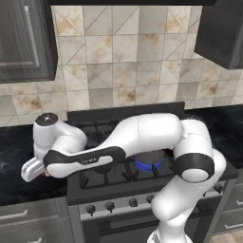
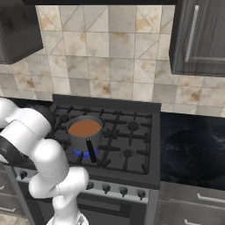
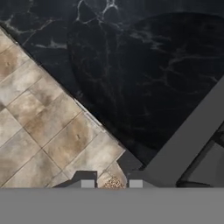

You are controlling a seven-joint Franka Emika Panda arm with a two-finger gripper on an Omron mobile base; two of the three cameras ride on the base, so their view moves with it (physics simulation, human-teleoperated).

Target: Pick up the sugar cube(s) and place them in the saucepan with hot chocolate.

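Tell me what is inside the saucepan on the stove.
The saucepan holds reddish-brown hot chocolate filling it nearly to the rim. The liquid is opaque, so whatever lies below its surface cannot be seen. A blue flame shows under the pan.

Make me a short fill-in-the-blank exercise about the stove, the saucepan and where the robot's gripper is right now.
1. The saucepan holds a reddish-brown ____.
2. The flame under the saucepan is ____ in colour.
3. The speckled sugar cube sits between the gripper's two ____.
4. The black counter the hand is over lies to the ____ of the stove.

Missing words: liquid; blue; fingertips; left
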